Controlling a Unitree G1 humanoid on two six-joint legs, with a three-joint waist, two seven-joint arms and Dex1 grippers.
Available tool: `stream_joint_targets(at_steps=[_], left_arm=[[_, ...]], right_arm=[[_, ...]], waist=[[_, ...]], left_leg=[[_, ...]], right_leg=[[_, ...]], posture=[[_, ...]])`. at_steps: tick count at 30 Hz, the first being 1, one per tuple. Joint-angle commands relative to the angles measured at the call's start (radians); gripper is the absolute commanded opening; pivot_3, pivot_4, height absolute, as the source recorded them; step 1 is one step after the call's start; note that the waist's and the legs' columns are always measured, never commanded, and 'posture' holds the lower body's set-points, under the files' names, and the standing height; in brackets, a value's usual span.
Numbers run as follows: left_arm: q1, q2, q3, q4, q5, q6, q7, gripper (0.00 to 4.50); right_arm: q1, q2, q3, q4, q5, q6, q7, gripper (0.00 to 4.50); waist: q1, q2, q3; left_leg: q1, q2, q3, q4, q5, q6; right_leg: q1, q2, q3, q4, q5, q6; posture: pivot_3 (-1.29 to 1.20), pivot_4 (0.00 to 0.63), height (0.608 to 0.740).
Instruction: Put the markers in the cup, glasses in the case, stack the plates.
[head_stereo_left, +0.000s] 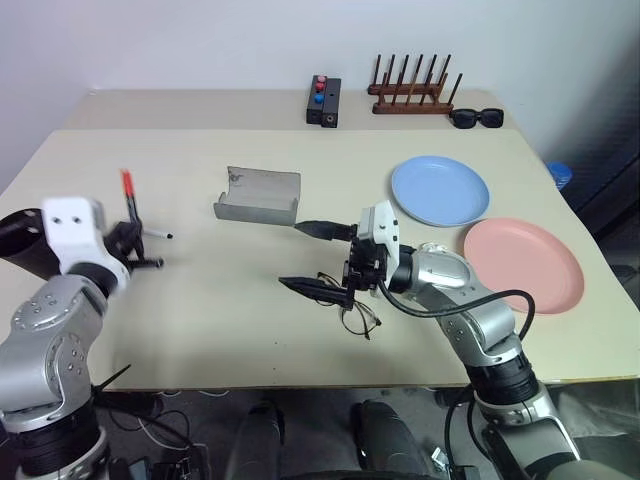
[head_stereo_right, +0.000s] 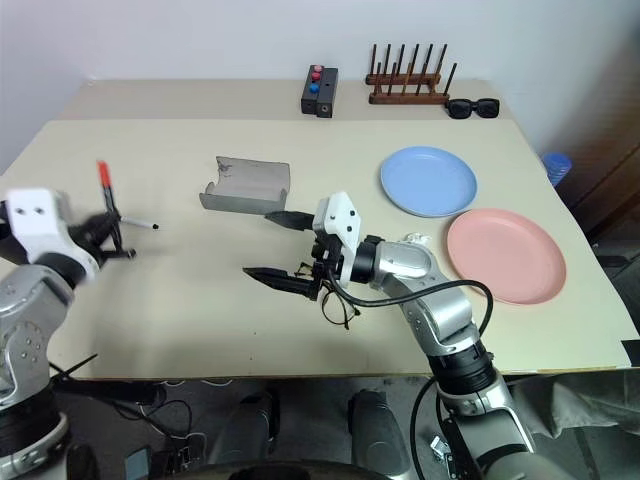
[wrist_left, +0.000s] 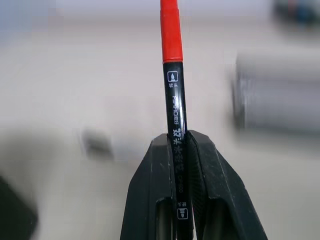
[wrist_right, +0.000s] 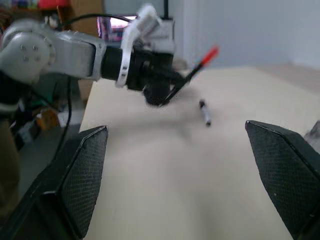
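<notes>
The left tool (head_stereo_left: 135, 240) is clamped on the black marker with the red cap (wrist_left: 172, 75), cap end upward, lifted off the surface (head_stereo_left: 200, 310). The right tool (head_stereo_left: 315, 258) stands wide open just above the glasses (head_stereo_left: 355, 312). The cup (head_stereo_left: 20, 243) sits just behind the left tool, so swing the marker back over its mouth, tip it cap-up, and release only once the lower end is inside the rim.
</notes>
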Motion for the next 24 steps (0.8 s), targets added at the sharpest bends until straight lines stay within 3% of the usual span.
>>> stream_joint_targets(at_steps=[1,5,12,24], left_arm=[[-0.077,-0.011,0.063,-0.006,0.067,-0.143,0.124,0.06],[-0.131,0.028,0.050,0.094,0.288,-0.327,0.329,0.06],[-0.086,0.047,0.021,0.210,0.451,-0.520,0.433,0.06],[-0.124,0.025,0.040,0.484,0.426,-0.726,0.487,0.06]], right_arm=[[-0.020,0.024,-0.011,0.012,0.002,-0.039,-0.010,4.50],[-0.032,0.056,-0.012,0.048,-0.021,-0.067,-0.046,4.50],[-0.046,0.088,-0.017,0.063,-0.019,-0.076,-0.074,4.50],[-0.064,0.137,-0.027,0.045,0.033,-0.060,-0.086,4.50]], waist=[[0.000,0.000,0.000],[-0.003,0.000,0.000],[0.003,0.000,0.000],[0.002,0.000,0.000]], left_leg=[[0.000,0.000,0.000,0.000,0.000,0.000],[0.000,0.000,0.000,0.000,0.000,0.000],[0.000,0.000,0.000,0.000,0.000,0.000],[0.000,0.000,0.000,0.000,0.000,0.000]], right_leg=[[0.000,0.000,0.000,0.000,0.000,0.000],[0.000,0.001,0.000,0.000,0.000,0.001],[0.000,0.001,0.000,0.000,0.001,0.002],[0.000,0.001,0.000,0.001,0.001,0.003]], posture=[[0.00,0.150,0.740],[0.00,0.150,0.740],[0.00,0.150,0.740],[0.00,0.150,0.740]])
